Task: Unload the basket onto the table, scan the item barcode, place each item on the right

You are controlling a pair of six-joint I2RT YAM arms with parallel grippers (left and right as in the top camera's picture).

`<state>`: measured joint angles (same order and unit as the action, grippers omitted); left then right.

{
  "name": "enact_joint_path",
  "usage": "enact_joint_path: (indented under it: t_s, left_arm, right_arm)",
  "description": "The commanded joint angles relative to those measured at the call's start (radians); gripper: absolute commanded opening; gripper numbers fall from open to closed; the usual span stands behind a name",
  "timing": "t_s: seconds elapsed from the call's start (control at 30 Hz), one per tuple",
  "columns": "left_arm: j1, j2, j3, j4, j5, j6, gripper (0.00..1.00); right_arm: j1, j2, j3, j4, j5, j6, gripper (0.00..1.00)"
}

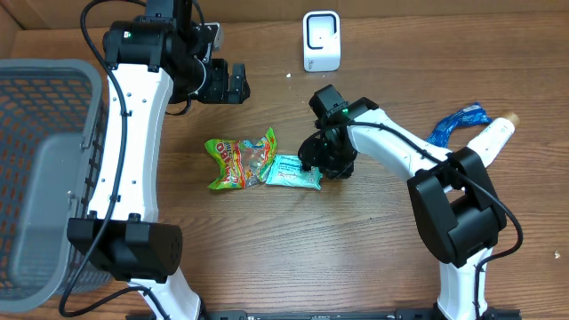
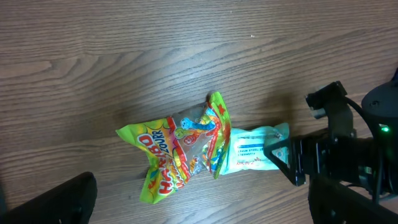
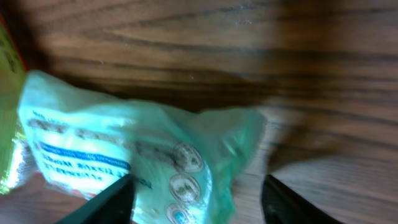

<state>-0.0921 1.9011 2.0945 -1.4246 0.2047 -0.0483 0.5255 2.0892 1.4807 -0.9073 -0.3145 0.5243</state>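
right gripper (image 3: 198,182) jaws apart, straddling the teal packet (image 3: 124,143) end on the table (image 1: 267,258); packet print too blurred to read. green candy bag (image 2: 168,155) just beyond reads "sour". left gripper (image 1: 233,82) gapes wide, holding nothing.

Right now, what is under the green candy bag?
The wooden table.
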Motion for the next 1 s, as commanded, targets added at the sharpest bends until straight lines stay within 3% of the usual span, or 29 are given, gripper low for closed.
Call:
enact_joint_path:
  t_s: [0.0, 0.1, 0.17, 0.27, 0.3, 0.5, 0.63, 0.83, 0.97]
  left_arm:
    - [-0.006, -0.005, 0.017, 0.0, -0.003, 0.019, 1.0]
    - [-0.006, -0.005, 0.017, 0.0, -0.003, 0.019, 1.0]
    - [-0.006, -0.005, 0.017, 0.0, -0.003, 0.019, 1.0]
    - [-0.006, -0.005, 0.017, 0.0, -0.003, 0.019, 1.0]
    - [-0.006, -0.005, 0.017, 0.0, -0.003, 0.019, 1.0]
    - [-0.006, -0.005, 0.017, 0.0, -0.003, 0.019, 1.0]
    - [-0.006, -0.005, 0.017, 0.0, -0.003, 0.019, 1.0]
    - [-0.006, -0.005, 0.017, 0.0, -0.003, 0.019, 1.0]
    - [-0.006, -0.005, 0.017, 0.0, -0.003, 0.019, 1.0]
  right_arm:
    - [-0.003, 0.005, -0.045, 0.04, -0.024, 0.026, 0.6]
    - [-0.006, 0.005, -0.088, 0.08, -0.034, 0.056, 0.53]
    - [-0.016, 0.005, -0.089, 0.08, -0.045, 0.056, 0.42]
    - [-0.021, 0.005, -0.089, 0.08, -0.047, 0.056, 0.1]
    - [-0.022, 0.005, -0.088, 0.08, -0.047, 0.056, 0.04]
    - [-0.04, -0.022, -0.072, 0.066, -0.045, 0.03, 0.04]
    - [-0.077, -0.135, -0.069, 0.043, 0.031, -0.008, 0.04]
    - [-0.093, -0.356, -0.069, -0.029, 0.362, -0.087, 0.04]
    - [-0.057, -0.451, -0.069, -0.115, 0.701, -0.086, 0.04]
